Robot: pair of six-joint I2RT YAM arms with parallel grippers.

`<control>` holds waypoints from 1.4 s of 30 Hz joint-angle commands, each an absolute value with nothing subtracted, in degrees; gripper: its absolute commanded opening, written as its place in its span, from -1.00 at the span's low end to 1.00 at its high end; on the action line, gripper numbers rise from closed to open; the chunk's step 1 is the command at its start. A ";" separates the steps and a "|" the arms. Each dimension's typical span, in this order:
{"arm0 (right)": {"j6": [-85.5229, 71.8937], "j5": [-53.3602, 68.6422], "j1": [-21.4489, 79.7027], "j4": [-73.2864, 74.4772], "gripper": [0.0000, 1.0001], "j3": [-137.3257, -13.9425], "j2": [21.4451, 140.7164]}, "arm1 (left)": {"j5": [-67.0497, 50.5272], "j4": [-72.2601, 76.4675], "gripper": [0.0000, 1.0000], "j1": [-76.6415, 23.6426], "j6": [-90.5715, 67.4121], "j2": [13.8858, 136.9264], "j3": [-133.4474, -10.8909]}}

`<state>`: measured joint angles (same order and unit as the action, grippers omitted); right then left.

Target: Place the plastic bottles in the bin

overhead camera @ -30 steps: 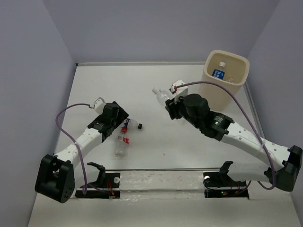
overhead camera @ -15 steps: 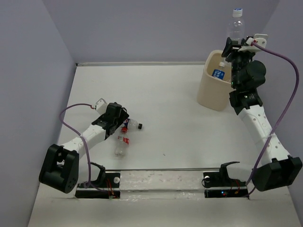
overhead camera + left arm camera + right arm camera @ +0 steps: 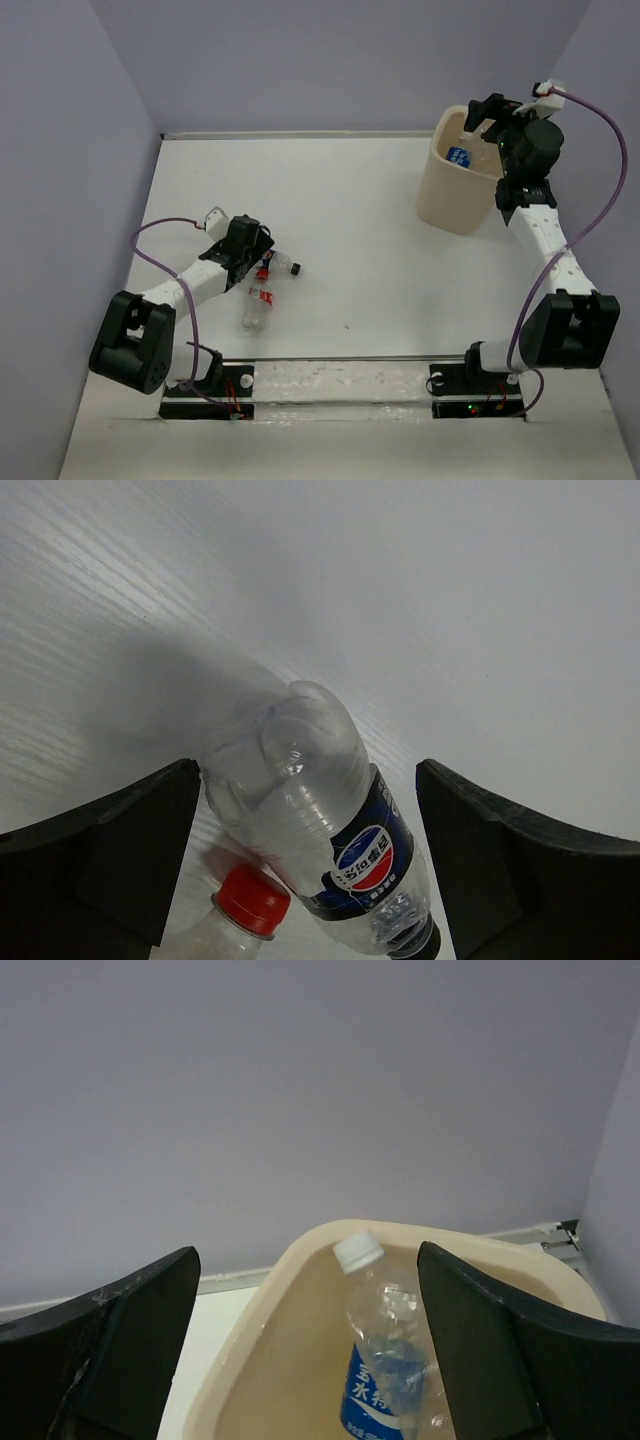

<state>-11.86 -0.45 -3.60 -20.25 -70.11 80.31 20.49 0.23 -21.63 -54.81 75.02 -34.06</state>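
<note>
Found the right gripper held above the far rim of the bin, jaws released and spread wide, nothing between the fingers. Noted the bin standing at the far right of the table, near the back wall.

Confirmed from the right wrist view one blue-labelled bottle inside the bin, white cap uppermost, leaning at a tilt, clear of both fingers. Could not make out the bottom of the bin.

Found the left gripper low over the left half of the table, jaws released and wide. Observed a dark-capped bottle lying on its side between the fingers, base end towards the camera, blue-and-red round logo on a dark label. Noted the left finger just beside the bottle; could not tell whether touching. Noted a clear gap on the right finger's side.

Observed a red-capped bottle also lying on the table, cap just beside the dark label of the first, body running towards the near edge. Recorded both of these bottles outside the bin and well apart from it.
</note>
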 commanded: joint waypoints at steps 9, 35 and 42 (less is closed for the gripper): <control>-29.43 13.27 2.79 -13.72 0.72 -58.65 63.56 | 22.68 6.50 0.85 -21.36 -56.34 75.67 -31.46; -52.20 -3.44 65.92 -13.54 0.99 -60.90 101.32 | 24.61 11.69 -0.45 -21.01 -58.36 74.00 -28.30; -54.66 2.02 66.45 -13.53 0.99 -66.18 110.65 | 25.04 12.39 -0.53 -18.46 -58.89 70.94 -27.95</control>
<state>-52.31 -1.76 65.84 -12.16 -62.76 107.96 21.52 10.07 -19.70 -58.00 74.56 -28.82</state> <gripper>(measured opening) 0.994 0.737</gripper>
